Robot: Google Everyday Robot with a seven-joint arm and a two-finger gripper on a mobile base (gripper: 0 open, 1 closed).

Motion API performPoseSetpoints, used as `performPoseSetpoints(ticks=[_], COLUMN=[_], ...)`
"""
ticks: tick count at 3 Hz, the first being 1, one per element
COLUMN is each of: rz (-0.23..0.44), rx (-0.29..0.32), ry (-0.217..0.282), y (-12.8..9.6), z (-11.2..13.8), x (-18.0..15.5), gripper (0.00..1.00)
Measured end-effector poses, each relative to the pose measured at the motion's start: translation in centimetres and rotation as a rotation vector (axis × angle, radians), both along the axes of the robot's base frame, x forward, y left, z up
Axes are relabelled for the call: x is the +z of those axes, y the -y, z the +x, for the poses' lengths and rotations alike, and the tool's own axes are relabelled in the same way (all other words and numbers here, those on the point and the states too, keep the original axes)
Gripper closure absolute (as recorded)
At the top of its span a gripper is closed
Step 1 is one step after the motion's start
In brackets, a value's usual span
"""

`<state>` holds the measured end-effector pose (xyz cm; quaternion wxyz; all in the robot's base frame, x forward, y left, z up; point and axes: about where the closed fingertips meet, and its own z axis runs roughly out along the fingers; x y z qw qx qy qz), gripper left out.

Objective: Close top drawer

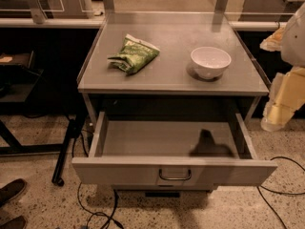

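The drawer stood pulled out, its closing not begun. The gripper hung right of it, apparently staged for approach; it was open.

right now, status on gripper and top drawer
gripper at right edge, off the drawer. wide shallow grey metal top drawer pulled well out. nothing in its path.

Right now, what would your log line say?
top drawer: open | end effector: right of table, off drawer | on table: green bag, white bowl
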<state>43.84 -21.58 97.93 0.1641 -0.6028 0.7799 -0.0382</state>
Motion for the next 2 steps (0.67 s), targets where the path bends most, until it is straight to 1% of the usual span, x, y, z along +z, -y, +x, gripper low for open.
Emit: performPoseSetpoints(ticks=[1,2], rz=[0.0,0.0], rx=[0.0,0.0], ry=[0.0,0.0], y=[0.0,0.0], z=[0.0,0.0], x=[0.0,0.0], gripper=[0.01,0.24])
